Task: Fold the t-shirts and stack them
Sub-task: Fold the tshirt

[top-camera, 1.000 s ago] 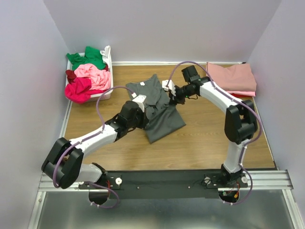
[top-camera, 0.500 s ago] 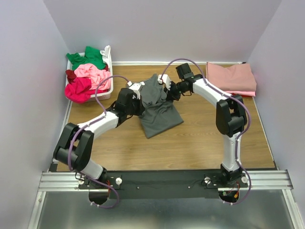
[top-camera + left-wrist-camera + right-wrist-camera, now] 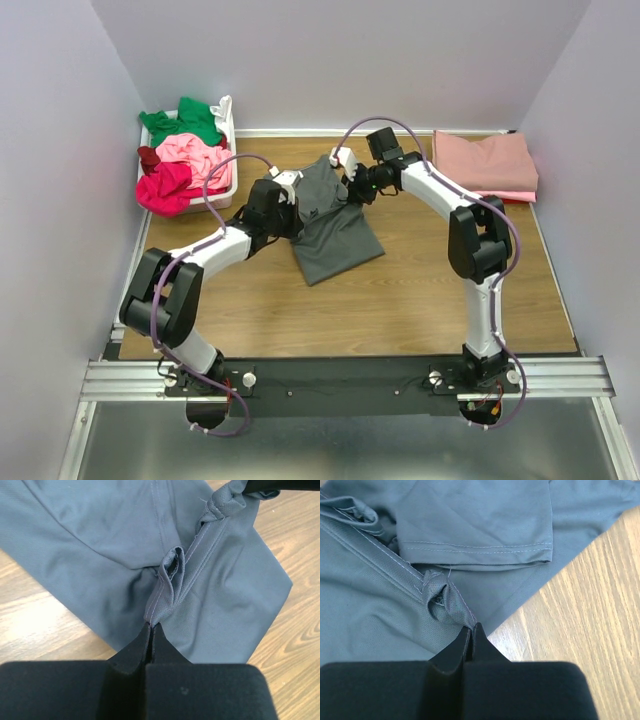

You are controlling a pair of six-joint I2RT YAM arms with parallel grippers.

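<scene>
A dark grey t-shirt (image 3: 335, 235) lies partly folded on the wooden table (image 3: 420, 300) at centre back. My left gripper (image 3: 296, 206) is shut on a bunched hem of it at its left edge; the pinch shows in the left wrist view (image 3: 151, 626). My right gripper (image 3: 352, 190) is shut on another gathered piece of the same hem at the shirt's upper right, seen in the right wrist view (image 3: 471, 626). A sleeve (image 3: 475, 525) lies flat beyond the right jaws. Folded dusty rose t-shirts (image 3: 485, 164) are stacked at the back right.
A white basket (image 3: 226, 120) at the back left holds green (image 3: 185, 120), light pink (image 3: 195, 155) and magenta (image 3: 165, 188) shirts. Grey walls close in the back and both sides. The arm bases stand on a metal rail (image 3: 340, 378) at the near edge.
Both grippers have moved toward the back of the table with the grey shirt's hem in them, drawing the near part of the shirt up and back over itself.
</scene>
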